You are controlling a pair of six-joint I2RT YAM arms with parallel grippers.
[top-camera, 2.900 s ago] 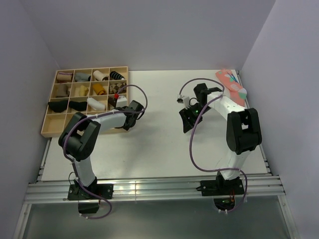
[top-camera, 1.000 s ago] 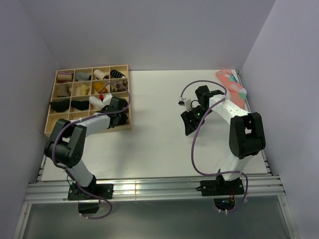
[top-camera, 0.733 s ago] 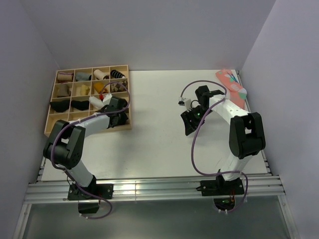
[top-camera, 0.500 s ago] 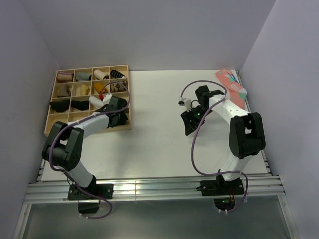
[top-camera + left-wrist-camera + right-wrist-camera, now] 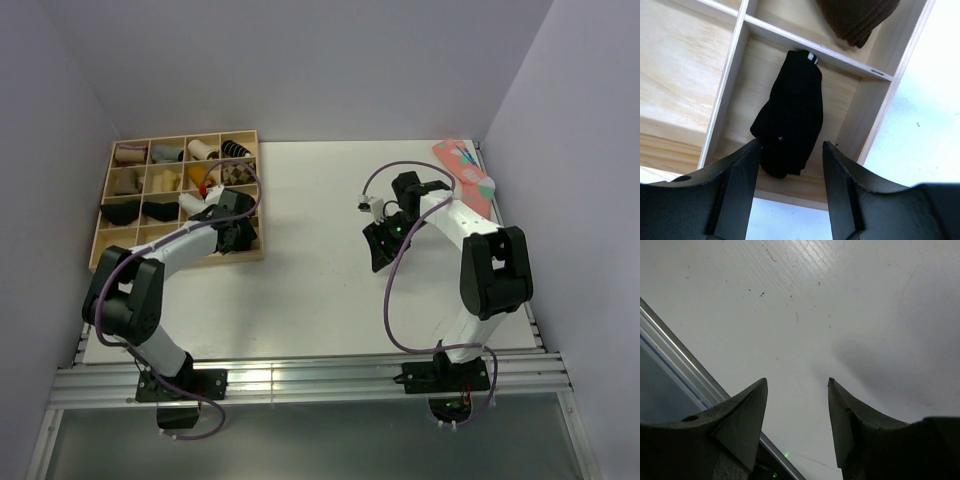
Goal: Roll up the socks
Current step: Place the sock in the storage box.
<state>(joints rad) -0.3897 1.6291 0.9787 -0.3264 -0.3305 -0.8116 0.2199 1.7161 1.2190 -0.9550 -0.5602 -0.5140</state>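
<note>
A rolled black sock (image 5: 790, 115) with a thin white stripe at its far end lies in the near right compartment of the wooden tray (image 5: 685, 80). My left gripper (image 5: 791, 142) hovers just above it, open, with the sock's near end showing between the fingers and nothing gripped. In the top view the left gripper (image 5: 236, 234) covers that compartment and hides the sock. My right gripper (image 5: 797, 381) is open over bare white table, right of centre (image 5: 378, 246).
The wooden tray (image 5: 180, 139) at the back left holds several rolled socks of other colours. A dark brown roll (image 5: 860, 17) fills the compartment beyond the black sock. A pink patterned sock (image 5: 465, 170) lies at the back right corner.
The left arm moved only a little, staying over the tray's near right compartment. Its jaws have spread wider in the last second. The right arm has stayed still.
</note>
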